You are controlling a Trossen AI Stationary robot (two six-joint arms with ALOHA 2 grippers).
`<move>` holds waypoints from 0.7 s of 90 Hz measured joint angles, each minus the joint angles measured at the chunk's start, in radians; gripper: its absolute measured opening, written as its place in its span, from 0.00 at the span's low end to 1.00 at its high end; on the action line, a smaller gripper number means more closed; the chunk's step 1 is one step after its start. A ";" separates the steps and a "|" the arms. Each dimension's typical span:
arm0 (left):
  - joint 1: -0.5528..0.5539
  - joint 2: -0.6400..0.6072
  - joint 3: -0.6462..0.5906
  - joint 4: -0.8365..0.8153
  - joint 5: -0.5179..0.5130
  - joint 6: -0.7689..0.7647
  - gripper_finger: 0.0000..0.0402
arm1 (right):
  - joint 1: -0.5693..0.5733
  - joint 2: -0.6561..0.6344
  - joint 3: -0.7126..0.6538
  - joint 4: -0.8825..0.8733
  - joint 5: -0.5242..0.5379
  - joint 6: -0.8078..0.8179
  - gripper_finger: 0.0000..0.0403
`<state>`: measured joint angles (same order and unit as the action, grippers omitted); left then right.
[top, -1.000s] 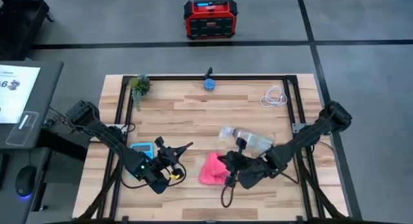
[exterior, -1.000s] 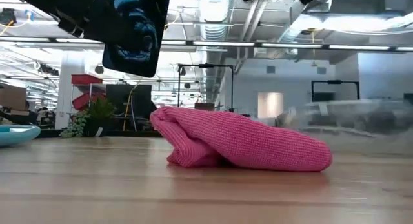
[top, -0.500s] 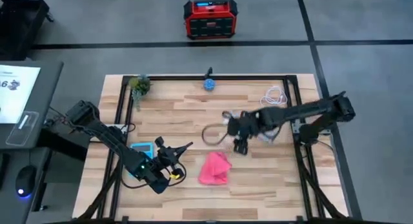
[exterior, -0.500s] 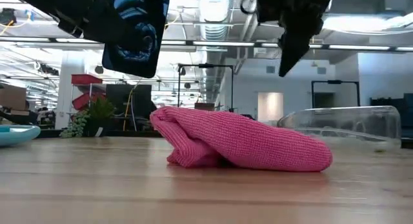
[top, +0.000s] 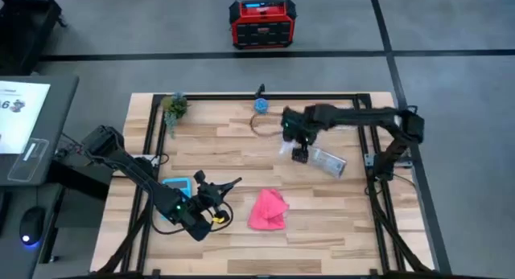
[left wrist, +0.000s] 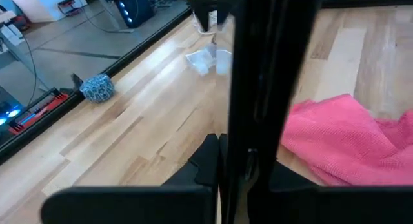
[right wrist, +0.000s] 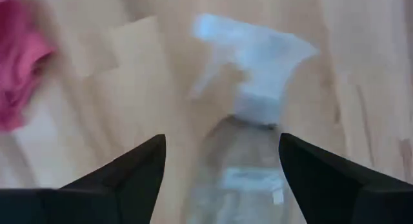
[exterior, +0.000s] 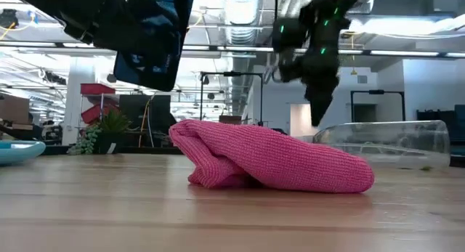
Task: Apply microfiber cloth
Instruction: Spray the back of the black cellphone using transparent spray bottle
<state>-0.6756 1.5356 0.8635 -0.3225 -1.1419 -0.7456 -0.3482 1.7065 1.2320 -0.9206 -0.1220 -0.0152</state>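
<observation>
The microfiber cloth (top: 269,209) is a crumpled pink heap lying on the wooden table (top: 241,142) near the front middle; it also shows in the low view (exterior: 276,165) and the left wrist view (left wrist: 348,140). To its left my left gripper (top: 214,195) is shut on a black phone (exterior: 152,41), raised above the table. My right gripper (top: 299,153) hovers open toward the far right, above a clear spray bottle (right wrist: 248,153) that lies on its side (top: 326,160); the fingers stand apart and touch nothing. My left gripper pinches the black phone between its two fingers, one on each flat face (left wrist: 242,156). The phone stands on edge, lifted clear of the table, and reaches out past the fingertips (left wrist: 258,69). In the low view its face is turned toward the table's near side.
A light blue tray (top: 177,185) lies beside the left arm. Along the far edge are a small plant (top: 173,106), a blue ball (top: 261,104) and a coiled white cable (top: 342,120). Black frame rails (top: 366,134) border the table.
My right gripper has left the cloth's right side, come down and swung toward the far edge, and now hangs over the spray bottle. The cloth has kept its shape and place.
</observation>
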 joint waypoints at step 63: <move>0.006 0.004 0.000 -0.002 0.013 0.008 0.03 | -0.122 0.245 0.001 0.091 -0.408 -0.141 0.64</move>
<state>-0.6693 1.5398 0.8631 -0.3249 -1.1287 -0.7376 -0.4704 1.9517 1.2327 -0.8295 -0.5298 -0.1560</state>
